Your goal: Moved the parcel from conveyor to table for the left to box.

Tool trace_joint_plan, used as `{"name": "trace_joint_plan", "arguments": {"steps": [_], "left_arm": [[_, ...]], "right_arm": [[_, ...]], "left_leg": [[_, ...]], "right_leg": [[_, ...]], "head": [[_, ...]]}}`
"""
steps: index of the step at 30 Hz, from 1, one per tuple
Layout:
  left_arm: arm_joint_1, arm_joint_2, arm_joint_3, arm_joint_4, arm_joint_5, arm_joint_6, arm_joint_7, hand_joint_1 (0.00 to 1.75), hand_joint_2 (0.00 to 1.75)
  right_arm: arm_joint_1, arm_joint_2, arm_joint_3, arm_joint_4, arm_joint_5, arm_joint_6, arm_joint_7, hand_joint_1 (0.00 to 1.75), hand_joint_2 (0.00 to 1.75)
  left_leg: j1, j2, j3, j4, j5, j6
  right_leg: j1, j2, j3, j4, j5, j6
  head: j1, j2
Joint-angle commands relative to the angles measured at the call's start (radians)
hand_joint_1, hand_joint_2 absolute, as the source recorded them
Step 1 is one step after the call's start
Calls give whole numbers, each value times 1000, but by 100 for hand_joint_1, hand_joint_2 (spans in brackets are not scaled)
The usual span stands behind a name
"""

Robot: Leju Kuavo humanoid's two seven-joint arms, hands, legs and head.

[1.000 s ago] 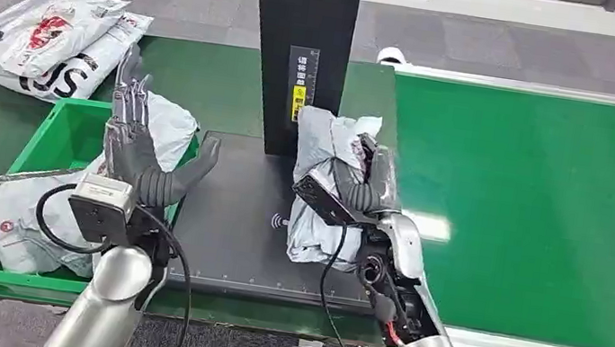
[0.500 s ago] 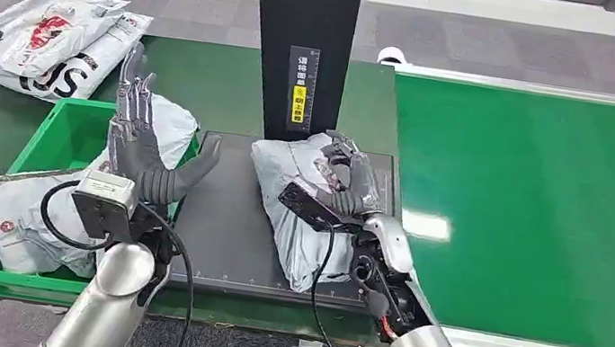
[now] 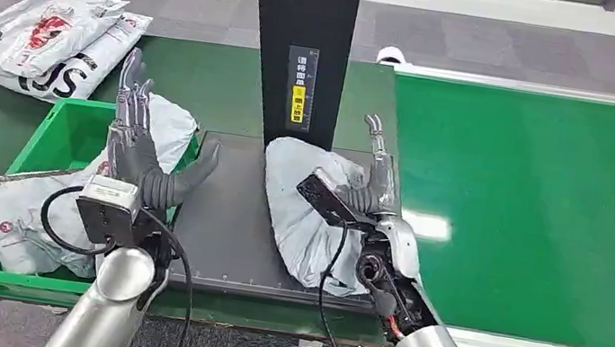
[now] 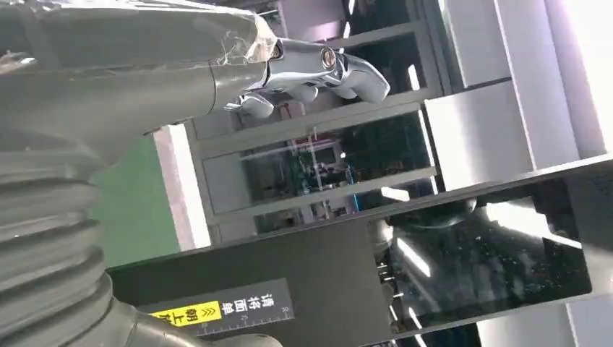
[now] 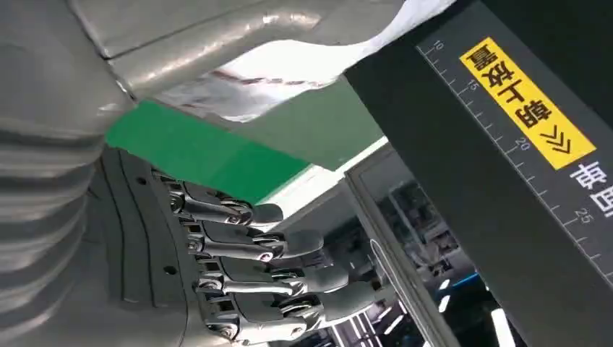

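A crumpled grey parcel (image 3: 305, 214) lies flat on the black weighing plate (image 3: 224, 225), just in front of the black post. My right hand (image 3: 378, 183) stands at the parcel's right edge with its fingers (image 5: 246, 278) straightened and spread, holding nothing. Whether its palm still touches the bag is unclear. My left hand (image 3: 142, 150) is raised over the right end of the green bin, to the left of the plate, fingers apart and empty. In the left wrist view its fingertips (image 4: 318, 65) hang in free air.
The green bin (image 3: 49, 142) at the left holds several grey-white parcels. More printed bags (image 3: 45, 41) are piled at the back left of the table. The black post (image 3: 301, 45) rises behind the plate. The green conveyor (image 3: 545, 198) runs along the right.
My right hand has lowered the parcel from upright onto the plate and let go of it, its fingers opening upward. The left hand has hardly moved.
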Motion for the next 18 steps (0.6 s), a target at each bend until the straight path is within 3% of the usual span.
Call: {"name": "trace_joint_plan", "arguments": {"steps": [1,5,8,10,18], "left_arm": [[17,31,-1,35,-31,14,40,0,175],[37,35,9,66,-83,28,63,0,175],[29,20,12,136,-154,12,98,0,175],[1,16,-9,213,-221,-7,126,0,175],[1,16,-9,213,-221,-7,126,0,175]], "right_arm": [[148,-47,-154,-308,-108,-142,-131,0,175],[368,-4,-347,-704,-201,-142,-322,0,175],[472,86,-486,-907,-249,-142,-496,0,175],[528,109,-499,-1045,-261,-142,-498,0,175],[528,109,-499,-1045,-261,-142,-498,0,175]], "left_leg": [[0,-2,2,-2,1,0],[0,-6,4,-4,0,1],[0,-5,1,-2,0,1],[-1,-9,1,-2,0,1],[0,-4,0,-1,-1,1]], "right_leg": [[0,-3,3,-2,0,0],[0,-7,6,-4,-2,0],[0,-6,3,-1,-2,0],[-1,-10,3,-1,-3,0],[0,-5,1,-1,-1,0]], "head": [[0,0],[0,0],[0,0],[0,0],[0,0]]}}
